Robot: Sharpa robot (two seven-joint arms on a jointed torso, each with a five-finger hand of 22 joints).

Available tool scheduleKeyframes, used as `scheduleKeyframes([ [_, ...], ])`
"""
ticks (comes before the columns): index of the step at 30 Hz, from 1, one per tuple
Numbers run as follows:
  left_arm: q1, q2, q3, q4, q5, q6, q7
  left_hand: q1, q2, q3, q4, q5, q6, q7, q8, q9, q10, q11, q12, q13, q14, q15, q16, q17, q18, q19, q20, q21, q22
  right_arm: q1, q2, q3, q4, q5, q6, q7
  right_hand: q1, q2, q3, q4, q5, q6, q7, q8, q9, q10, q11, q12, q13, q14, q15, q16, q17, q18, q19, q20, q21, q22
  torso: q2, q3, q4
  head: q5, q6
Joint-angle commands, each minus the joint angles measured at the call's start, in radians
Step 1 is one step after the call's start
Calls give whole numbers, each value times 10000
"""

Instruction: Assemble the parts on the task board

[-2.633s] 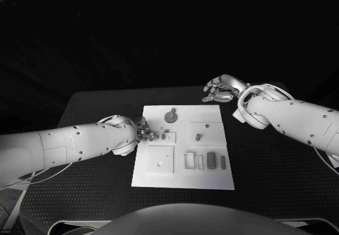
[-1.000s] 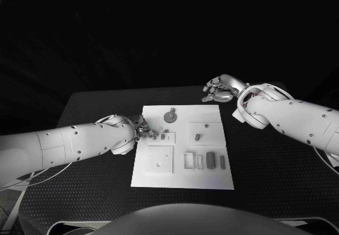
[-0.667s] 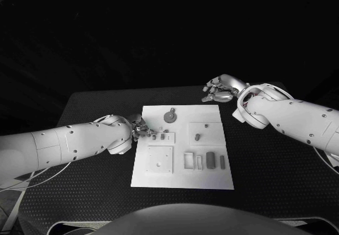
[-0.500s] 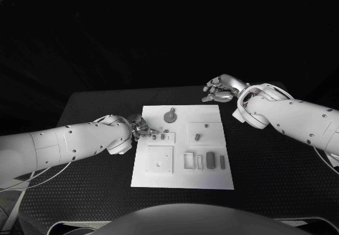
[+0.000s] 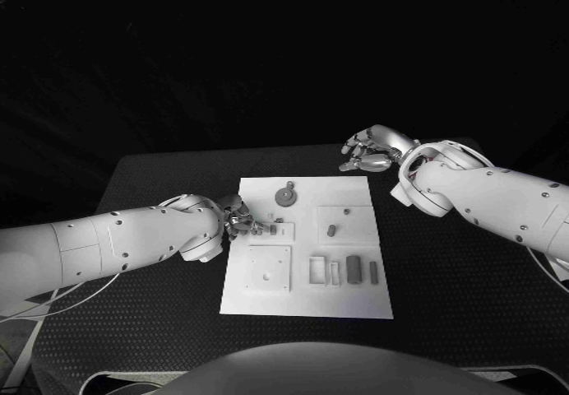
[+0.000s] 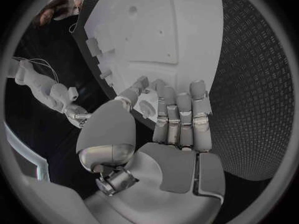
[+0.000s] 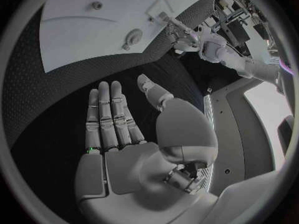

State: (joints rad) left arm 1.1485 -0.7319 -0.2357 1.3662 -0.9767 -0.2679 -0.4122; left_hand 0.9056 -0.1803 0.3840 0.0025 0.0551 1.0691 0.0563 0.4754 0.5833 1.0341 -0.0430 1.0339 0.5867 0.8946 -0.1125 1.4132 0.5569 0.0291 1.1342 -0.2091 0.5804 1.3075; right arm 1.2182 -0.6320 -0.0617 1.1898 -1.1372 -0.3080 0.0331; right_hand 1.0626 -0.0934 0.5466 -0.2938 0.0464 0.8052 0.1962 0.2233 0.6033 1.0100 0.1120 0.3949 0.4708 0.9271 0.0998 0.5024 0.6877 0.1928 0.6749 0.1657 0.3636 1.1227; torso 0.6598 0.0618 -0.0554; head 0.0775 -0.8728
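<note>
The white task board lies in the middle of the black table. On it are a round grey part, a small peg, an oblong dark part and a slim bar. My left hand sits at the board's left edge with its fingers bunched close to two small parts. In the left wrist view the fingers lie together against the board with the thumb close by; whether they pinch a part is hidden. My right hand hovers past the board's far right corner, fingers straight and apart, holding nothing.
A raised square plate and two pale rectangular slots occupy the board's near half. Black textured table surrounds the board on all sides. The right wrist view shows the board and my left hand beyond it.
My left hand has barely shifted at the board's left edge, staying bunched over the small parts. The right arm has not moved.
</note>
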Motion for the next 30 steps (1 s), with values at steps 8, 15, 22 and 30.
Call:
scheduleKeyframes([
  [8, -3, 14, -2, 20, -456, 223, -213, 413, 211, -257, -244, -19, -21, -3, -74, -64, -101, 2, -33, -45, -65, 12, -24, -60, 275, -25, 15, -100, 82, 3, -11, 6, 10, -16, 97, 69, 91, -22, -64, 21, 15, 97, -5, 39, -13, -91, 2, 52, -18, -12, 67, -39, 15, -136, -37, 9, -52, 17, 5, -5, -13, 17, 2],
  [15, -3, 68, -2, -11, -466, 128, -226, 727, 480, -406, -539, -11, -4, -1, -94, -110, -104, 3, -18, -87, -56, 17, -15, -108, 270, -1, 24, -148, 88, 3, -2, 6, 12, -16, 103, 73, 84, -18, -69, 25, 15, 98, -5, 41, -14, -91, 2, 57, -27, -10, 67, -46, 22, -135, -35, 12, -54, 19, 4, 1, -10, 25, 2],
  [22, -3, 113, -2, -58, -340, 268, -191, 772, 547, -418, -547, -11, -2, 6, -107, -132, -109, 11, -18, -107, -50, 21, -13, -128, 259, 15, 33, -171, 84, 3, -3, 6, 14, -16, 103, 77, 76, -12, -74, 28, 15, 99, -4, 42, -15, -90, 2, 63, -35, -7, 67, -52, 28, -133, -33, 15, -56, 21, 7, 6, -17, 46, 2],
  [30, 0, 157, 0, -129, -362, 368, -274, 995, 754, -400, -674, -7, -1, 10, -118, -158, -119, 15, -8, -131, -54, 24, 0, -149, 257, 22, 32, -199, 95, 3, 7, 6, 6, -16, 108, 78, 68, -6, -78, 28, 15, 99, -4, 43, -16, -90, 2, 69, -44, -3, 66, -59, 35, -131, -31, 17, -58, 23, 5, 0, -15, 27, 2],
])
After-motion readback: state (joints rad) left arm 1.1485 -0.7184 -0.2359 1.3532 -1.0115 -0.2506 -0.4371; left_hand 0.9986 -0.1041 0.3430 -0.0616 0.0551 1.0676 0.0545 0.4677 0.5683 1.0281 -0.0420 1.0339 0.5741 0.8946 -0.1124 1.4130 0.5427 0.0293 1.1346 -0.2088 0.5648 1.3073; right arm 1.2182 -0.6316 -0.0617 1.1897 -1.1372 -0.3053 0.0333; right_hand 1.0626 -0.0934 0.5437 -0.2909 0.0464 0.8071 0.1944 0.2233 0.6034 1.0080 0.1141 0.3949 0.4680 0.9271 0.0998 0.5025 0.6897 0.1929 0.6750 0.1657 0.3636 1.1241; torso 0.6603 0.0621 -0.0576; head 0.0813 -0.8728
